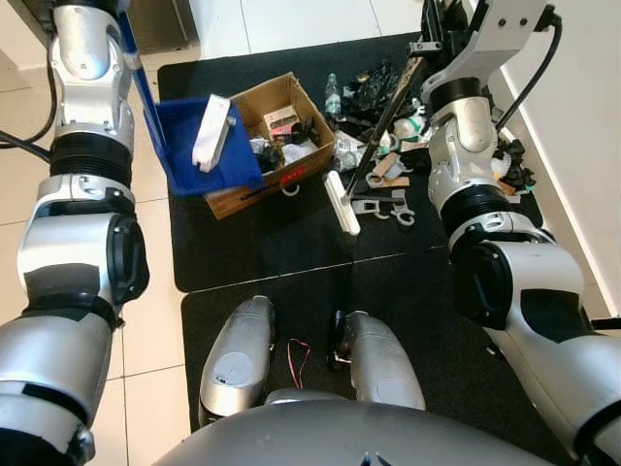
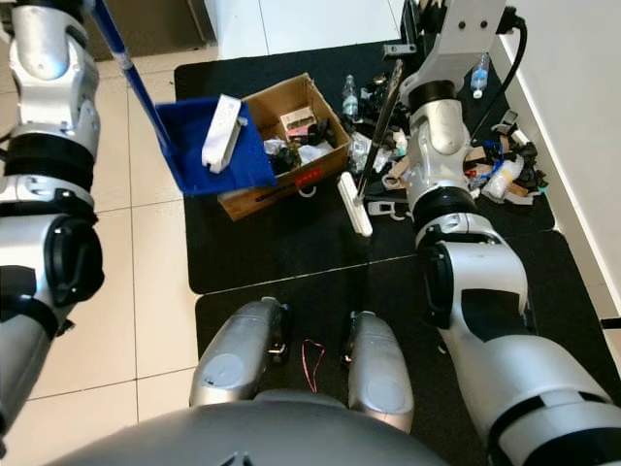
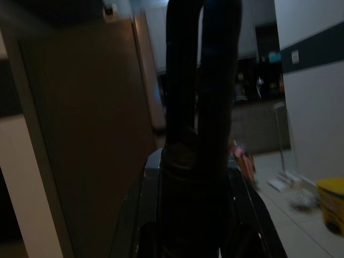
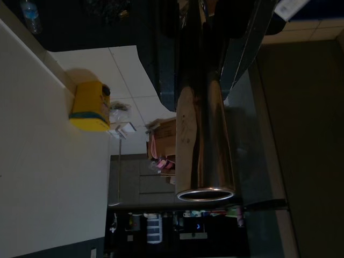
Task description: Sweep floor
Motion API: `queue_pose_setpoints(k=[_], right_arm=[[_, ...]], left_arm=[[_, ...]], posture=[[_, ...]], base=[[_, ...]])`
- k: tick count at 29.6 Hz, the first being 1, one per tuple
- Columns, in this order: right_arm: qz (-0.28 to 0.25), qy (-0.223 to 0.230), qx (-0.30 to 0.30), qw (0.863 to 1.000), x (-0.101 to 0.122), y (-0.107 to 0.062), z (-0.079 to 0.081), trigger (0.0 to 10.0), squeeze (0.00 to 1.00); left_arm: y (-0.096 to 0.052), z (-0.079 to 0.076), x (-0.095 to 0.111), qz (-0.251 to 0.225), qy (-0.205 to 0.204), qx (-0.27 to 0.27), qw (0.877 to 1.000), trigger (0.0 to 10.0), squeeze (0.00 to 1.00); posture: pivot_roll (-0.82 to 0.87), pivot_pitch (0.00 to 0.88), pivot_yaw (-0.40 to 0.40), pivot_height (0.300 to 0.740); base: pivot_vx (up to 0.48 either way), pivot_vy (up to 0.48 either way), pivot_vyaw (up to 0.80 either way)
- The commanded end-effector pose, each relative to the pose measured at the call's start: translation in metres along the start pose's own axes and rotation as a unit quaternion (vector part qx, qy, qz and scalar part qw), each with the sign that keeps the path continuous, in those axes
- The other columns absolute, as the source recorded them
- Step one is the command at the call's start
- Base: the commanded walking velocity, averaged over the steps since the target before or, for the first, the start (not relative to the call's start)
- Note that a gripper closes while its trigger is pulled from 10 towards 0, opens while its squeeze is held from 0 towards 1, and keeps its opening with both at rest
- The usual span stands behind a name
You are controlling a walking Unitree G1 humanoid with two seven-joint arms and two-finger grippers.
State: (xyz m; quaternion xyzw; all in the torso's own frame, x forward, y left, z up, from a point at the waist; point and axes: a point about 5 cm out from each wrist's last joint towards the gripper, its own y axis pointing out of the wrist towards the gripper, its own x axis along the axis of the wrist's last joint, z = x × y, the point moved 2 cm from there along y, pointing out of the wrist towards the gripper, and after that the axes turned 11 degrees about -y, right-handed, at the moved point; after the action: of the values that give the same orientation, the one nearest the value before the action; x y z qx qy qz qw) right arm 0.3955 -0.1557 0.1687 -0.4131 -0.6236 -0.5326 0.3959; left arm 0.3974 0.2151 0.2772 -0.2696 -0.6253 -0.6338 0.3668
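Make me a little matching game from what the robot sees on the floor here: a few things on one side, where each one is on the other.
Things:
1. white box
2. cardboard box
3. broom head
4. water bottle

Places:
A. on the black mat, just right of the blue dustpan
B. at the far edge of the mat, behind the clutter
C. lying in the blue dustpan
D. on the black mat, at the bottom end of the dark stick

Pairs: 1-C, 2-A, 3-D, 4-B
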Motion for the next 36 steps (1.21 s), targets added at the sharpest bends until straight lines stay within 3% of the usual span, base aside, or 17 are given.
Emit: queue_pose_setpoints(k=[1, 4, 16, 18, 19, 20, 24, 32, 33, 36], right_arm=[[-0.04, -0.005, 0.005, 0.999, 0.017, 0.008, 0.002, 10.0, 0.0], [-0.041, -0.004, 0.007, 0.999, 0.017, 0.008, 0.004, 10.0, 0.0], [-0.043, -0.008, 0.004, 0.999, 0.016, 0.005, 0.0, 10.0, 0.0], [-0.044, -0.007, 0.003, 0.999, 0.016, 0.005, 0.0, 10.0, 0.0], [-0.044, -0.007, 0.003, 0.999, 0.016, 0.005, 0.0, 10.0, 0.0], [-0.045, -0.007, 0.003, 0.999, 0.016, 0.005, 0.001, 10.0, 0.0], [-0.046, -0.005, 0.004, 0.999, 0.016, 0.005, 0.001, 10.0, 0.0], [-0.046, -0.005, 0.004, 0.999, 0.016, 0.005, 0.001, 10.0, 0.0], [-0.045, -0.005, 0.004, 0.999, 0.016, 0.005, 0.001, 10.0, 0.0], [-0.043, -0.005, 0.004, 0.999, 0.016, 0.005, 0.001, 10.0, 0.0]], left_arm=[[0.006, 0.0, 0.019, -0.052, 0.038, -0.026, 0.998, 10.0, 0.0], [0.004, -0.015, 0.02, -0.07, 0.071, -0.074, 0.992, 10.0, 0.0], [-0.001, -0.029, 0.019, -0.09, 0.11, -0.121, 0.982, 10.0, 0.0], [-0.005, -0.041, 0.02, -0.107, 0.143, -0.162, 0.97, 10.0, 0.01], [-0.005, -0.041, 0.02, -0.107, 0.143, -0.162, 0.97, 10.0, 0.01], [-0.008, -0.048, 0.019, -0.119, 0.164, -0.19, 0.961, 10.0, 0.01], [-0.011, -0.053, 0.019, -0.127, 0.179, -0.21, 0.953, 10.0, 0.01], [-0.011, -0.053, 0.018, -0.131, 0.179, -0.201, 0.954, 10.0, 0.01], [-0.006, -0.047, 0.019, -0.122, 0.149, -0.168, 0.967, 10.0, 0.0], [0.001, -0.034, 0.022, -0.106, 0.097, -0.111, 0.983, 10.0, 0.0]], posture=[[0.25, 0.102, -0.009, 0.74], [0.25, 0.103, -0.007, 0.74], [0.23, 0.1, 0.002, 0.74], [0.23, 0.098, 0.006, 0.74], [0.23, 0.098, 0.006, 0.74], [0.23, 0.098, 0.008, 0.74], [0.23, 0.097, 0.008, 0.74], [0.23, 0.093, 0.008, 0.74], [0.23, 0.093, 0.007, 0.74], [0.23, 0.095, 0.005, 0.74]], base=[[0.0, 0.0, 0.0], [0.0, 0.0, 0.0], [0.0, 0.0, 0.0], [0.0, 0.0, 0.0], [0.0, 0.0, 0.0], [0.0, 0.0, 0.0], [0.0, 0.0, 0.0], [0.0, 0.0, 0.0], [0.0, 0.0, 0.0], [0.0, 0.0, 0.0]])
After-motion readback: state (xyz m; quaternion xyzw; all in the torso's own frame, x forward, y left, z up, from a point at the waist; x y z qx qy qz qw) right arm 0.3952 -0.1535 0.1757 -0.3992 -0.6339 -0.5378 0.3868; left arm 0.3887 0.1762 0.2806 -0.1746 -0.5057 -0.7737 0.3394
